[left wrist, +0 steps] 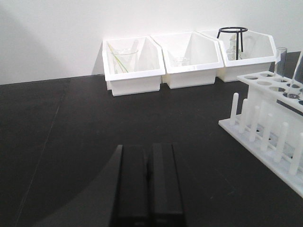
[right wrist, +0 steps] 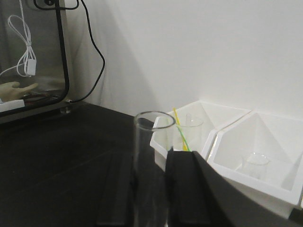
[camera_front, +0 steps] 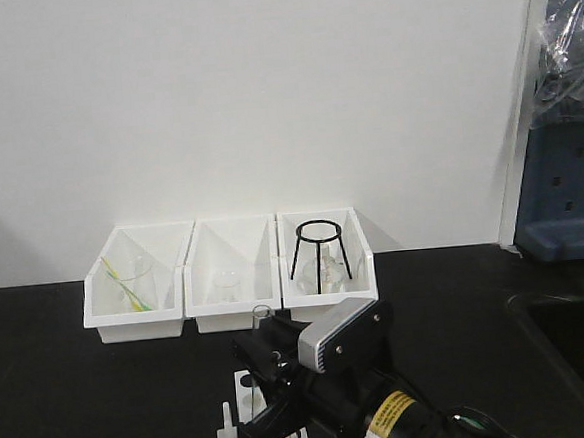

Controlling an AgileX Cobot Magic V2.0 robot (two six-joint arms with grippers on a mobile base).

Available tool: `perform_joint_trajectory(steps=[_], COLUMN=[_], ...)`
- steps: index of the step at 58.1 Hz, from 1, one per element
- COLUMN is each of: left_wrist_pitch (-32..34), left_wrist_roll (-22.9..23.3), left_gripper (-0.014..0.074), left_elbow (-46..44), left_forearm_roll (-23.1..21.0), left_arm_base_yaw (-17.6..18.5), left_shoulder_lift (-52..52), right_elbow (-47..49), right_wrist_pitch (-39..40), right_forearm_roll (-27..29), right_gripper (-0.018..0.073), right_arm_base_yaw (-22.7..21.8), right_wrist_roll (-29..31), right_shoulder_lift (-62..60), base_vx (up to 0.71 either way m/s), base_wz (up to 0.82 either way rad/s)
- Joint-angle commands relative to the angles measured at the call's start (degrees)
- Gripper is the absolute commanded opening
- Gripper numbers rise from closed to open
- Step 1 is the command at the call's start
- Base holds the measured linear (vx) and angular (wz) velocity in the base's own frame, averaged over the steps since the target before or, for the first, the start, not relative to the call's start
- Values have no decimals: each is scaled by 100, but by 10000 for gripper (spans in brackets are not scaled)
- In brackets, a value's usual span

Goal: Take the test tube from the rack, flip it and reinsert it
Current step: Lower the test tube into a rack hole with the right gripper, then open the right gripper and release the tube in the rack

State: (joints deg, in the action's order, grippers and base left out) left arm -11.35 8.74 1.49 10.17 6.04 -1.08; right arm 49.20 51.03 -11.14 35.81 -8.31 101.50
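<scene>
Your right gripper [right wrist: 154, 163] holds the test tube [right wrist: 152, 137] between its jaws.
The tube stands upright, rim up, at the rack [left wrist: 265, 94], lower centre of the bench [camera_front: 84, 394]; your left gripper [left wrist: 147, 147] has its jaws clenched together.

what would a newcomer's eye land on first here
Most likely the clear test tube standing upright between the fingers of the right gripper, close to the wrist camera. Next, the three white bins lined along the back wall, the rightmost holding a black tripod stand, and the white rack of holes and pegs on the black table.
</scene>
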Motion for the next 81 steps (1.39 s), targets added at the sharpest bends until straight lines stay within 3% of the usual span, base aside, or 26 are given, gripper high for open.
perform_joint_trajectory(steps=[1, 61, 69, 81], left_wrist_pitch=[436, 436, 436, 436], left_wrist_roll=[56, 56, 56, 56], left_gripper=[-7, -7, -7, -7], left_elbow=[-23, -23, -23, -23], left_forearm_roll=[-27, -27, -27, -27], left_arm_base_yaw=[1, 1, 1, 1], left_shoulder_lift=[-47, -47, -47, -47], right_elbow=[184, 177, 177, 177], right_wrist_pitch=[518, 785, 751, 751], right_forearm_roll=[-11, -155, -155, -155], right_gripper=[-11, 0, 61, 253], right_arm_base_yaw=[-35, -35, -35, -35], right_wrist_roll=[13, -10, -10, -10], right_shoulder_lift=[-120, 750, 750, 750], base_vx=[0, 0, 0, 0], base_wz=[0, 0, 0, 0])
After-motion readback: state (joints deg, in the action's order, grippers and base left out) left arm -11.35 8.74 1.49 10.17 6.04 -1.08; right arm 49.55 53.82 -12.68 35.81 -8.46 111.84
